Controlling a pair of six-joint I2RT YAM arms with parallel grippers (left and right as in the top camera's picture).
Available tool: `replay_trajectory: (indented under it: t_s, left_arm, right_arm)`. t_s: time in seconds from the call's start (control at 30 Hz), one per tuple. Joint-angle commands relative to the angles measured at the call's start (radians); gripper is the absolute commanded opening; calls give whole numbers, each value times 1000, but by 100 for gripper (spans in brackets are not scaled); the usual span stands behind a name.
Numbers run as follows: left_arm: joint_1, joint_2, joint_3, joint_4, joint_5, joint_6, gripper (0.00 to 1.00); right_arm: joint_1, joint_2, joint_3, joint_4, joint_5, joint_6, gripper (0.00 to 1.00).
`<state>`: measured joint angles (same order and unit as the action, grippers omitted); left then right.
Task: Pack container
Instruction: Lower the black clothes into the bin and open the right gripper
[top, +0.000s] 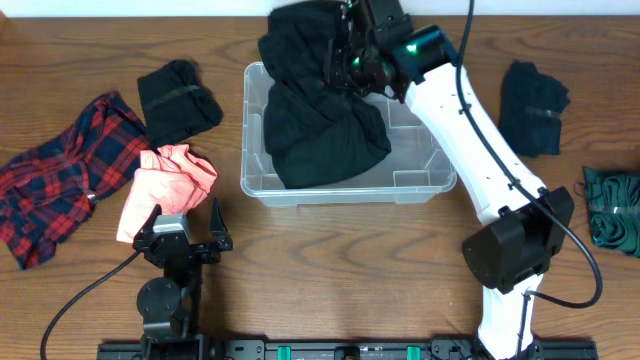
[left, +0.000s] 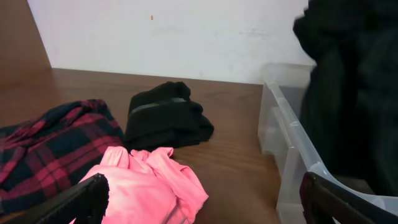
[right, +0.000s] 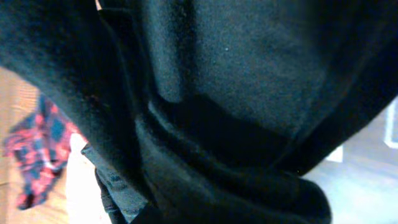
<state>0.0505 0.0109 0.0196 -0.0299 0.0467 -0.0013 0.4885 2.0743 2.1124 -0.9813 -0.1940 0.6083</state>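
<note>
While the right gripper hangs over the far rim of the container, pinched on a large black garment, most of that cloth lies heaped in the tub's left half; the upper folds bunch at the gripper, above and perhaps beyond the far wall. The container stands mid-worktop, its right half bare. To do this well, I judge the gripper should come in over the tub's middle and sink low before it lets go, so the held folds fall inside rather than across the rim; aiming toward the bare right side would spread the bulk and leave room for more. The tub looks light and may slide if cloth drags on its wall. The left gripper rests spread wide and empty, just beside a pink cloth.
</note>
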Motion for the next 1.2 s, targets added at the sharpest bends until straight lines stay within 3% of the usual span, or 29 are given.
replay_trajectory:
  t_s: [0.0, 0.7, 1.0, 1.17]
  left_arm:
    - [-2, -7, -16, -38, -9, 8, 98]
    - [-2, -7, -16, -38, -9, 8, 98]
    - [-2, -6, -16, -38, -9, 8, 98]
    - [-2, -6, -16, -38, -9, 8, 98]
  right_arm:
    - [10, -5, 9, -3, 64, 27, 1]
    - [13, -1, -224, 209, -13, 148, 1]
    - [13, -1, -284, 217, -20, 145, 1]
    - [18, -1, -290, 209, -20, 63, 1]
